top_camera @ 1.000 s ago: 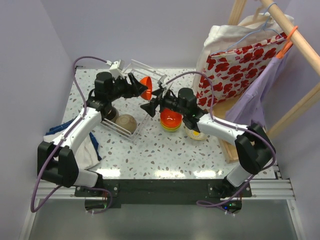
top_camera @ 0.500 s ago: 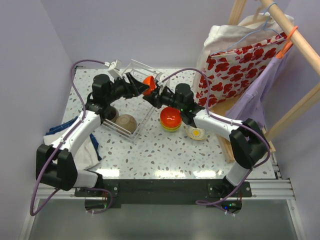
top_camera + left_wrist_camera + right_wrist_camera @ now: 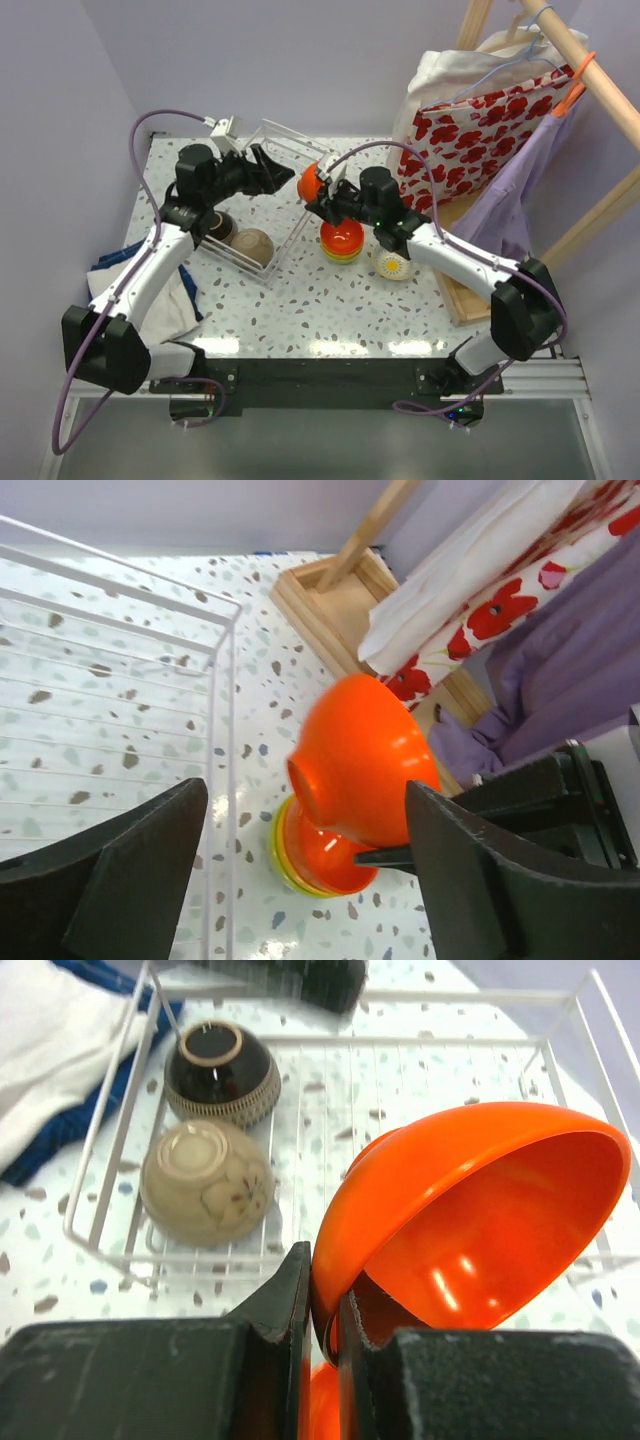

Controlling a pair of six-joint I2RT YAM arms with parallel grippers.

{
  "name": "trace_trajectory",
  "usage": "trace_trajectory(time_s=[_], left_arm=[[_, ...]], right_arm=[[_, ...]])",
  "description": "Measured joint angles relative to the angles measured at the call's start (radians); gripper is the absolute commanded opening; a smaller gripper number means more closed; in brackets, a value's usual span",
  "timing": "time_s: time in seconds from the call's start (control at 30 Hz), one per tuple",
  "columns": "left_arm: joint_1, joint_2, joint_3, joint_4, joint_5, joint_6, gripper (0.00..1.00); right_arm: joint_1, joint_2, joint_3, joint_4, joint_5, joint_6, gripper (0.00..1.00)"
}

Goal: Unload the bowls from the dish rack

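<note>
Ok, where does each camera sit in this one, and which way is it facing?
Top: fixed above and behind, looking down on the table; the left arm and right arm show.
Left wrist: looks between its open left fingers at the orange bowl.
Right wrist: looks over its right fingers, pinched on that bowl's rim, into the dish rack.
Shared: all three show the orange bowl and rack.
</note>
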Motion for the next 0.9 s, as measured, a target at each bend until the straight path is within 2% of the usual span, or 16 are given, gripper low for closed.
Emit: trace_trajectory(time_s=[0.23, 0.53, 0.73, 0.9], left_arm=[[0.000, -0.058, 0.032, -0.151, -0.204, 0.216, 0.98], [-0.008, -0.114, -0.076, -0.257, -0.481, 0.408, 1.00], [-0.040, -0.113, -0.135, -0.268, -0.577, 0.465, 1.00], [-0.060, -0.112, -0.140, -0.266, -0.637, 0.491, 1.00]], right_arm=[[0.001, -0.158, -0.010, -0.314, 0.133, -0.066, 0.00], [0.000, -0.254, -0.007, -0.726, 0.293, -0.083, 0.00], [0.003, -0.227, 0.061, -0.865, 0.301, -0.099, 0.00], [0.037, -0.105, 0.196, -0.924, 0.305, -0.121, 0.00]])
